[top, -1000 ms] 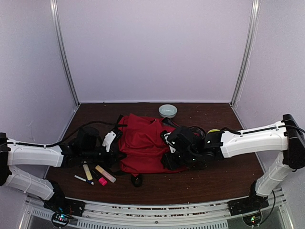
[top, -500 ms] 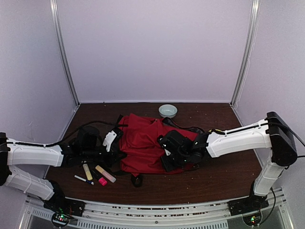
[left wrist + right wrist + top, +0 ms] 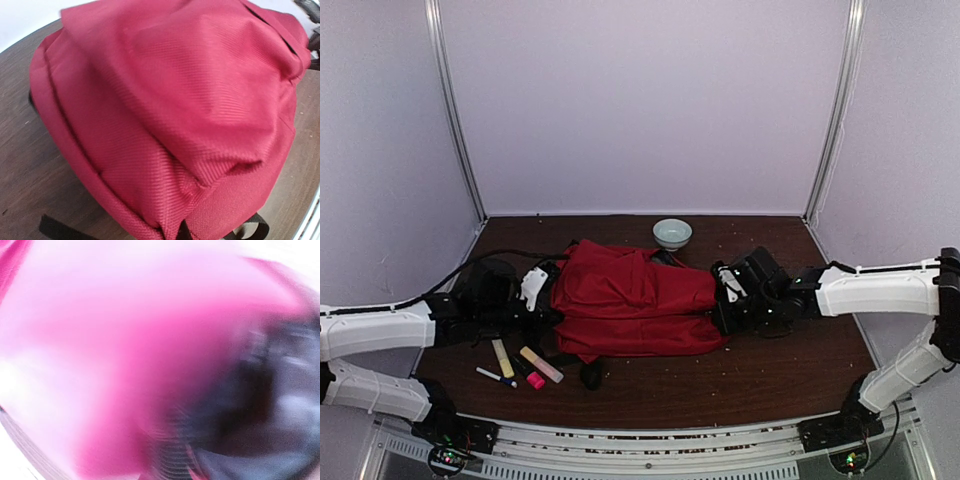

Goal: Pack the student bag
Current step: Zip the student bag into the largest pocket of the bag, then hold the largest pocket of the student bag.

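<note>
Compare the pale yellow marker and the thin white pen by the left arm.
The pale yellow marker is thicker than the white pen. The marker runs roughly front to back; the pen lies more crosswise, nearer the front edge. The marker is yellowish; the pen is white with a dark tip. Both lie on the table, outside the student bag.

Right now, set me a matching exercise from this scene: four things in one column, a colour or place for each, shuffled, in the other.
Things:
1. backpack
2. bowl
3. pen
4. small marker

Descriptions:
A. bright pink
B. pale, farthest back
C. white and thin, with a dark tip
D. red, biggest thing there

Pairs: 1-D, 2-B, 3-C, 4-A
</note>
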### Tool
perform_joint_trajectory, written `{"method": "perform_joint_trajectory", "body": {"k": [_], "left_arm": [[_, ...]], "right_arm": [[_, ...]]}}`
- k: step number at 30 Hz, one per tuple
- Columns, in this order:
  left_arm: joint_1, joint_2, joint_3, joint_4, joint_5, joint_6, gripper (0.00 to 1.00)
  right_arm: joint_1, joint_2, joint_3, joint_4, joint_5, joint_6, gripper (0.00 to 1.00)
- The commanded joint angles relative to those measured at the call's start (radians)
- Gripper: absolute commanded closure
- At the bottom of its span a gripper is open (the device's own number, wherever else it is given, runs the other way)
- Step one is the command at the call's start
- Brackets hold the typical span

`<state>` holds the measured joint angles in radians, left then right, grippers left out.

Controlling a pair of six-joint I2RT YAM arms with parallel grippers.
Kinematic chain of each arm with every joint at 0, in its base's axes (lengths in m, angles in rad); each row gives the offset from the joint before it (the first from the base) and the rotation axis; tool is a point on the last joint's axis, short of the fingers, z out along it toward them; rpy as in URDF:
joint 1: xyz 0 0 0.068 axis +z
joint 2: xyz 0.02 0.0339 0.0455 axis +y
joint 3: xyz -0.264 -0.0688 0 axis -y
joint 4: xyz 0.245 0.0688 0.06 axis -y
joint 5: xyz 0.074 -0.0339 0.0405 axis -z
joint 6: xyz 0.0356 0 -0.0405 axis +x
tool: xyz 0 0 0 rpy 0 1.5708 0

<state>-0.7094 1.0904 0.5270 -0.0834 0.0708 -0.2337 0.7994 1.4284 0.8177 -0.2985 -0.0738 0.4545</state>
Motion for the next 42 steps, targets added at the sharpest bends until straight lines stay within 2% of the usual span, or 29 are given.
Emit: {"method": "perform_joint_trajectory", "body": {"k": [1,5,7,10,12,13,14,16,19,21,23,25,27,30,31,34,36,39,42], "left_arm": [[0.078,-0.069,0.031,-0.097,-0.134,0.017,1.0],[0.149,-0.131,0.009,-0.124,-0.137,0.011,1.0],[0.168,-0.154,0.001,-0.108,-0.112,0.018,1.0],[0.169,-0.148,0.019,-0.082,-0.079,0.062,0.99],[0.167,-0.136,0.05,-0.064,-0.043,0.085,0.52],[0.163,-0.133,0.072,-0.053,-0.02,0.09,0.37],[0.143,-0.137,0.091,-0.037,-0.012,0.102,0.32],[0.034,-0.152,0.115,0.034,-0.066,0.181,0.31],[-0.23,-0.11,0.117,0.215,-0.176,0.38,0.36],[-0.287,0.0,0.14,0.318,-0.13,0.414,0.43],[-0.319,0.157,0.214,0.343,-0.043,0.42,0.46],[-0.375,0.319,0.335,0.286,-0.004,0.493,0.45],[-0.43,0.454,0.436,0.238,-0.022,0.618,0.41],[-0.449,0.593,0.526,0.271,-0.093,0.682,0.33],[-0.45,0.629,0.551,0.278,-0.161,0.695,0.3],[-0.449,0.705,0.607,0.279,-0.275,0.738,0.3],[-0.449,0.735,0.615,0.277,-0.284,0.764,0.35],[-0.449,0.771,0.624,0.26,-0.276,0.76,0.49],[-0.449,0.801,0.627,0.246,-0.308,0.751,0.55]], "right_arm": [[-0.092,-0.108,-0.066,-0.146,0.026,-0.077,1.0],[-0.164,-0.172,-0.082,-0.18,0.014,-0.108,1.0],[-0.154,-0.169,-0.068,-0.171,-0.016,-0.116,1.0],[-0.108,-0.125,-0.024,-0.143,-0.145,-0.137,1.0],[-0.08,-0.102,0.005,-0.136,-0.209,-0.146,1.0],[-0.071,-0.099,0.015,-0.13,-0.234,-0.148,1.0],[-0.065,-0.102,0.022,-0.126,-0.257,-0.151,1.0],[-0.059,-0.115,0.036,-0.132,-0.285,-0.157,1.0],[-0.058,-0.131,0.057,-0.174,-0.291,-0.189,1.0],[-0.058,-0.134,0.076,-0.218,-0.277,-0.219,1.0],[-0.058,-0.13,0.104,-0.276,-0.255,-0.251,1.0],[-0.059,-0.123,0.134,-0.326,-0.232,-0.266,1.0],[-0.062,-0.114,0.154,-0.358,-0.228,-0.275,1.0],[-0.069,-0.1,0.166,-0.374,-0.243,-0.281,1.0],[-0.072,-0.096,0.168,-0.375,-0.249,-0.28,1.0],[-0.08,-0.092,0.163,-0.358,-0.274,-0.266,1.0],[-0.088,-0.09,0.16,-0.343,-0.302,-0.258,1.0],[-0.106,-0.086,0.165,-0.341,-0.318,-0.255,1.0],[-0.127,-0.101,0.167,-0.33,-0.312,-0.251,1.0]]}}
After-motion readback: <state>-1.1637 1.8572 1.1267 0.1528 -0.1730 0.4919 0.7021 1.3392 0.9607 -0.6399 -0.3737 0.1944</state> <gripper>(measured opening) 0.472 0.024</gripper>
